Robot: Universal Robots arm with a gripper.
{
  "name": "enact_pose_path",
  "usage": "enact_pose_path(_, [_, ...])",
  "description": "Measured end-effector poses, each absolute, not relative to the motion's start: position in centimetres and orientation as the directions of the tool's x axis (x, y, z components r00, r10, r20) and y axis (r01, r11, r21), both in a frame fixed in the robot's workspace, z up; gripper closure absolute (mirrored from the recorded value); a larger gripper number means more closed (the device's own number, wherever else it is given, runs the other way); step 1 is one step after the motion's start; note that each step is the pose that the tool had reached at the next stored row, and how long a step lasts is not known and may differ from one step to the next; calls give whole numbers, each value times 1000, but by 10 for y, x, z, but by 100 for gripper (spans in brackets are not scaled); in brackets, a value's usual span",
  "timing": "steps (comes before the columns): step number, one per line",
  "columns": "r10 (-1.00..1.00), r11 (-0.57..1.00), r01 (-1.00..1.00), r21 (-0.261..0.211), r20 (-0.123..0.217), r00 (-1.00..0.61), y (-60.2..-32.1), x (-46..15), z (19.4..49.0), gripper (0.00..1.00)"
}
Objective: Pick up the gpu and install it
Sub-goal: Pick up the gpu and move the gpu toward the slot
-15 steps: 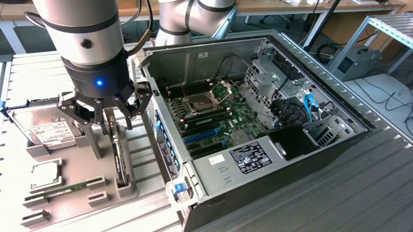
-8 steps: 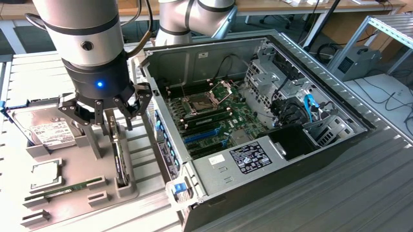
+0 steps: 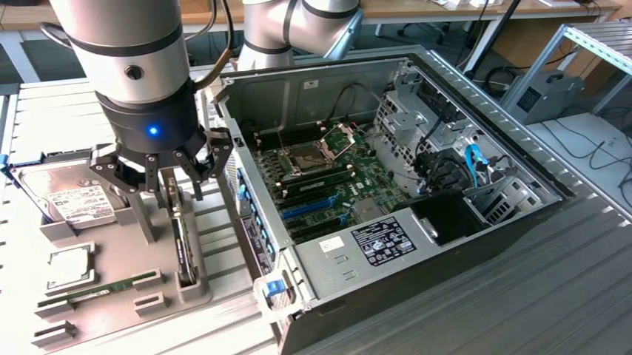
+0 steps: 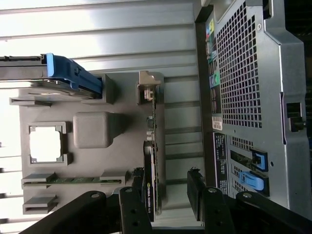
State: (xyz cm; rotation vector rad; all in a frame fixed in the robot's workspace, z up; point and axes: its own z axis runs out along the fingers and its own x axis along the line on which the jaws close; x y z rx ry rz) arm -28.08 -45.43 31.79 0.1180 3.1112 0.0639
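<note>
Exterior view: my end effector (image 3: 168, 191) hangs low over the grey holder (image 3: 114, 248) on the worktop (image 3: 523, 296), beside the open computer case (image 3: 296, 92). The gpu (image 3: 182, 248) stands on edge in its slot there, between my spread fingers (image 4: 135, 204). In the wrist view it lies close against one finger and apart from the other. I judge that closing from here could shove the card sideways, tilting it in the slot or giving a skewed grip
</note>
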Motion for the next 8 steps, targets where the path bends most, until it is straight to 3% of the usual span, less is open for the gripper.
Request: enact_pose_path(8, [76,996,75,41,-26,-997,-454,-281,316,52])
